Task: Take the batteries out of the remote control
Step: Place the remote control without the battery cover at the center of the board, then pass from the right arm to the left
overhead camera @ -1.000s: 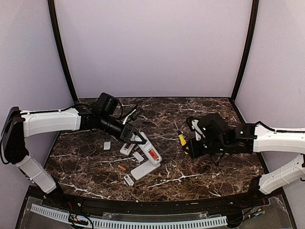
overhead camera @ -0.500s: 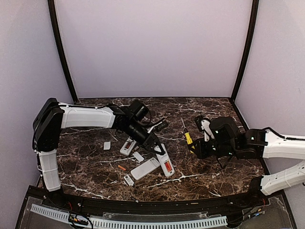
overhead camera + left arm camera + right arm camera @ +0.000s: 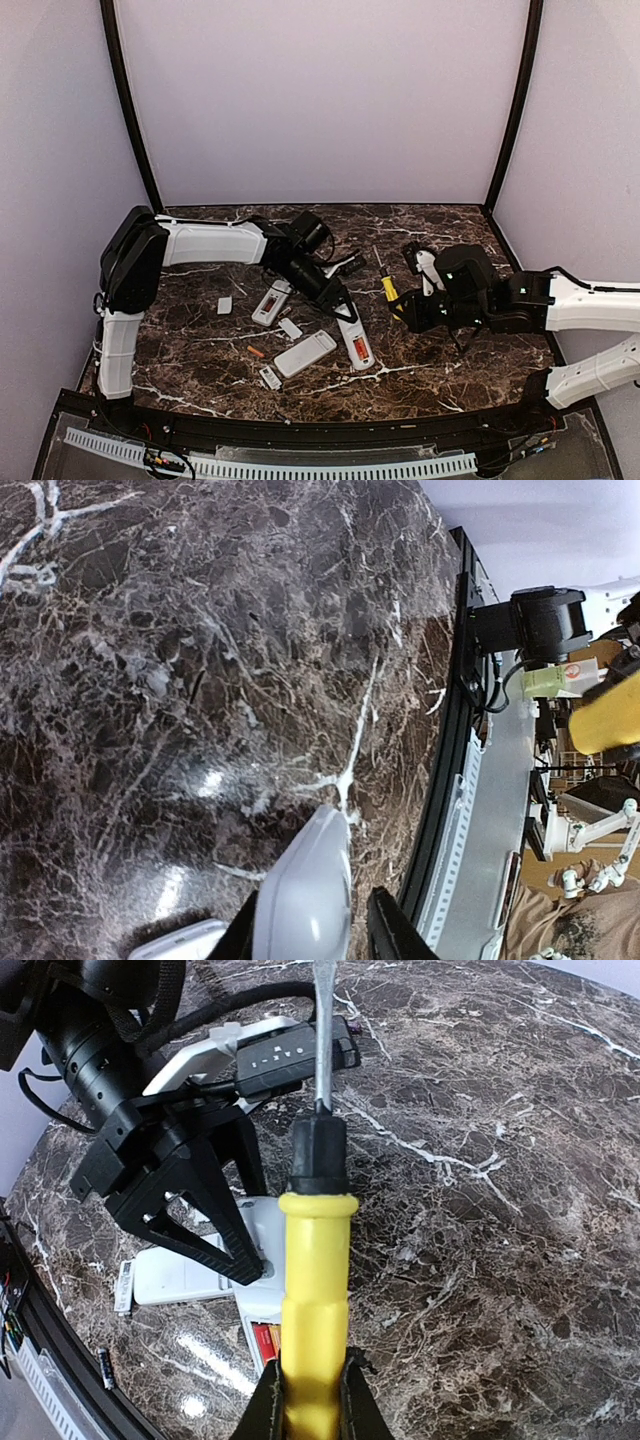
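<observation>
- Left wrist view's bottom edge is cutting off the remote (image 3: 305,895) and the left gripper's (image 3: 318,920) fingers (image 3: 392,932); whether they are pinching it is not showing.
- The screwdriver (image 3: 314,1290) is running off the right wrist view's top and bottom, hiding part of a red battery (image 3: 262,1340).
- The right gripper (image 3: 308,1400) is showing only 2 fingertips there.
- A dark speck (image 3: 105,1368) at the lower left is looking too small to name.

L arm (image 3: 210,243), R arm (image 3: 590,305): white shells, black joints. L fingers (image 3: 225,1210) black, open triangular frames; black cable (image 3: 230,995) at wrist.
</observation>
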Controlling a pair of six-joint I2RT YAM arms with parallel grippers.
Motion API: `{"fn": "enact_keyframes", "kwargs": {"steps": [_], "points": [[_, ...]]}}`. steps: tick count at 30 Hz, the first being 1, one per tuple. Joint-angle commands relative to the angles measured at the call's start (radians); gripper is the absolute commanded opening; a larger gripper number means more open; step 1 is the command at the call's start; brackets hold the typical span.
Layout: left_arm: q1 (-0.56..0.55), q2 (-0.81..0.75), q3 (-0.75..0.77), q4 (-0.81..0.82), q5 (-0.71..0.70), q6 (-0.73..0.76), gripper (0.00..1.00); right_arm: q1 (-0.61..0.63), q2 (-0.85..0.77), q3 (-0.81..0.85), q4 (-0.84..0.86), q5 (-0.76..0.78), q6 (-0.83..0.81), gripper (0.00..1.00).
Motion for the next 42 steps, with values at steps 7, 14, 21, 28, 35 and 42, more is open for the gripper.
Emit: {"fn": "enact_keyframes", "kwargs": {"steps": [7, 14, 21, 28, 35, 42], "points": [[0.009, 0.052, 0.067, -0.035, -0.157, 0.028, 0.48, -0.004, -0.026, -0.019, 0.024, 0.004, 0.005, 0.0], [0.019, 0.024, 0.056, 0.036, -0.285, -0.039, 0.69, -0.004, -0.06, -0.034, 0.02, 0.019, 0.017, 0.0], [0.073, -0.125, -0.036, 0.127, -0.463, -0.116, 0.75, -0.002, -0.063, -0.043, 0.031, 0.005, 0.005, 0.0], [0.176, -0.456, -0.341, 0.425, -0.386, -0.349, 0.75, 0.0, -0.037, -0.02, 0.063, -0.083, -0.094, 0.0], [0.174, -0.605, -0.44, 0.539, -0.175, -0.527, 0.75, 0.05, 0.078, 0.039, 0.073, -0.136, -0.183, 0.0], [0.11, -0.589, -0.438, 0.428, -0.073, -0.522, 0.75, 0.122, 0.182, 0.137, 0.064, -0.097, -0.235, 0.0]]}}
